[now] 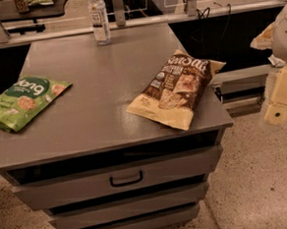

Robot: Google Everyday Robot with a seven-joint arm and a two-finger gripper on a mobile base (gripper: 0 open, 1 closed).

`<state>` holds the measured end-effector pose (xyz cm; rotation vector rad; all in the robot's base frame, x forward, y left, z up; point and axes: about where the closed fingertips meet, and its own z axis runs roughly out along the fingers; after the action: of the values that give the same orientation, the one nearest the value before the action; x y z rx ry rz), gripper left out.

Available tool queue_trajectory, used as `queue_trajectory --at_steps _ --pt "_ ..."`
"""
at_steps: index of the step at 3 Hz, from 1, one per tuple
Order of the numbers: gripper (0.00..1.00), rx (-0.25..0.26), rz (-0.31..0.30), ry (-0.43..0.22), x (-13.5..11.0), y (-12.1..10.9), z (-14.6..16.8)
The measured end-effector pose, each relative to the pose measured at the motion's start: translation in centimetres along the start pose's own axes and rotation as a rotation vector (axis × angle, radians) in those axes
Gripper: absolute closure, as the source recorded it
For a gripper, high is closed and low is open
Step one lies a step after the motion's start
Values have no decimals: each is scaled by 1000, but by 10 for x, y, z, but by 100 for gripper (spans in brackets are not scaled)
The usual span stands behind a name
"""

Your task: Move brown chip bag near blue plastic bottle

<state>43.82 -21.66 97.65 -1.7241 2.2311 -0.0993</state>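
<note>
Brown chip bag (pixel 177 89) on cabinet (pixel 102 90); claw (pixel 279 99) apart — rightward

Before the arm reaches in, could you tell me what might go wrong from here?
The brown chip bag lies at the right edge of the cabinet top, one corner overhanging; the gripper, off to the right beyond that edge, could knock it off on approach. The blue plastic bottle stands upright at the back edge, so a bag slid in too far might topple it.
</note>
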Motion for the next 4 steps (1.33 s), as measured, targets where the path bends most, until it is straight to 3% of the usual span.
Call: queue_trajectory --at_steps 1,2,3,4 --pt "0 0 0 0 0 0 0" --pt "0 -25 61 -71 -11 -4 19" --pt "0 -42 171 -155 -37 -22 58" --pt "0 -38 318 -229 -65 -48 95"
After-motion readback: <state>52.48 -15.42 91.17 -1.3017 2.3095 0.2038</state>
